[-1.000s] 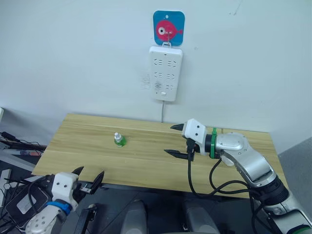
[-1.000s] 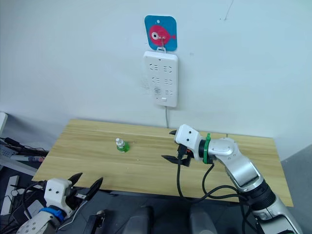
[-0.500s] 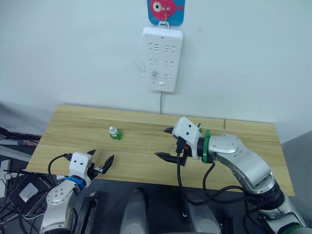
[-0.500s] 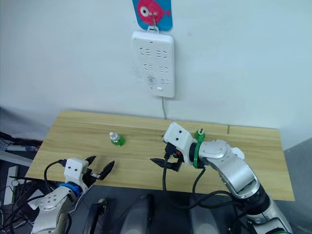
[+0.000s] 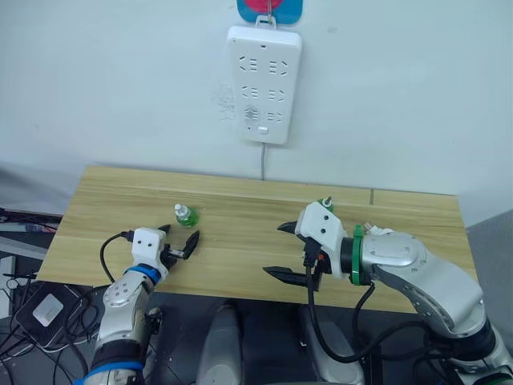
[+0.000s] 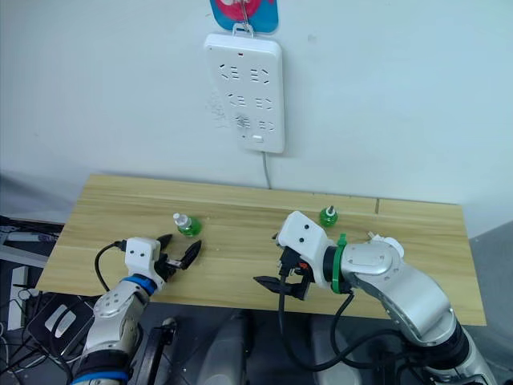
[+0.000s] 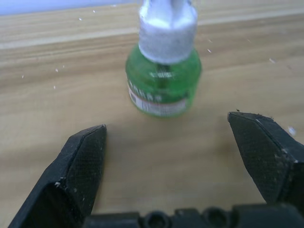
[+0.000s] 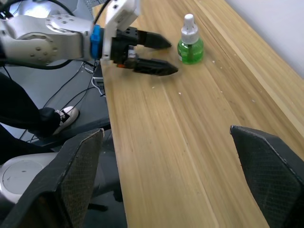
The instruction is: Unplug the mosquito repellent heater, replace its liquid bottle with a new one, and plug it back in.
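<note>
While the new one (image 7: 164,80) stands upright on the wooden table (image 5: 240,216), its translucent green body, printed label band and white cap are plainly visible. It sits toward the table's left half, just beyond the left gripper (image 6: 178,250), at 12 o'clock from the fingertips and not touching them. The left gripper's black fingers (image 7: 80,171) are spread wide, empty. The right gripper (image 5: 282,250) hovers over the table's front middle, jaws wide apart, empty. A second green bottle (image 6: 328,216) stands behind the right gripper's white housing, toward the wall. The table is light, straight-grained planking with fine specks. On the white wall at 12 o'clock hangs a long white power strip (image 5: 263,84), cord descending.
</note>
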